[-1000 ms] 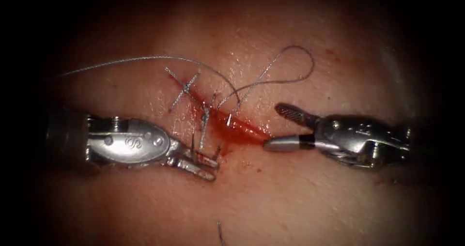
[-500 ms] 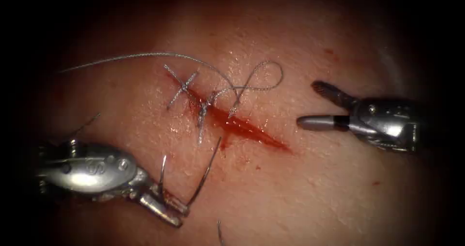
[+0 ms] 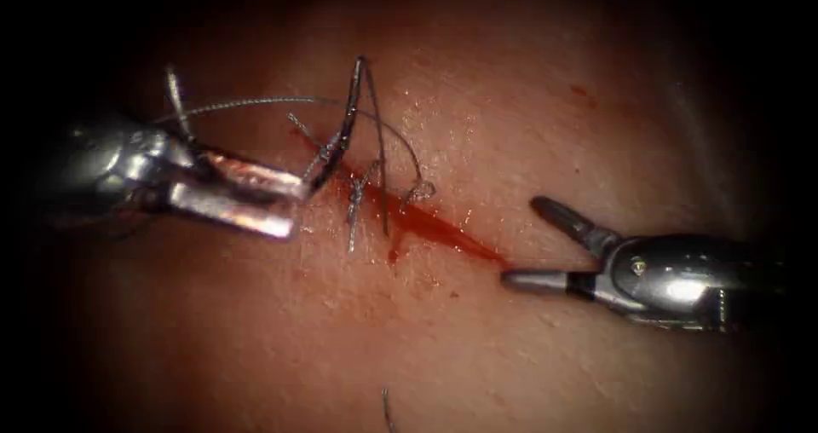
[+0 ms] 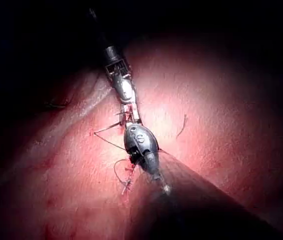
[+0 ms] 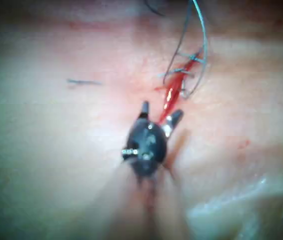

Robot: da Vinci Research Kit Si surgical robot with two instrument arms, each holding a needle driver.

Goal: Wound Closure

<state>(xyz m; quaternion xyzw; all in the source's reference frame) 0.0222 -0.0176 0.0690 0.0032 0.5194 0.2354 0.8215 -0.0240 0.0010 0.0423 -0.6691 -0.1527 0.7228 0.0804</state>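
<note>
- Left tool (image 3: 290, 203): jaws clamped on the needle (image 3: 345, 126) near the middle of its curve; the needle stands free of the tissue (image 3: 528, 339), over the cut's (image 3: 417, 220) upper-left end.
- Right tool (image 3: 532, 245): jaws apart, holding nothing, tips at the cut's lower-right end.
- Thread (image 3: 400, 147) arcs from the needle to the cut's middle.
- Two knotted stitches (image 3: 358, 196) cross the cut.
- Red fluid (image 3: 434, 228) fills the cut.
</note>
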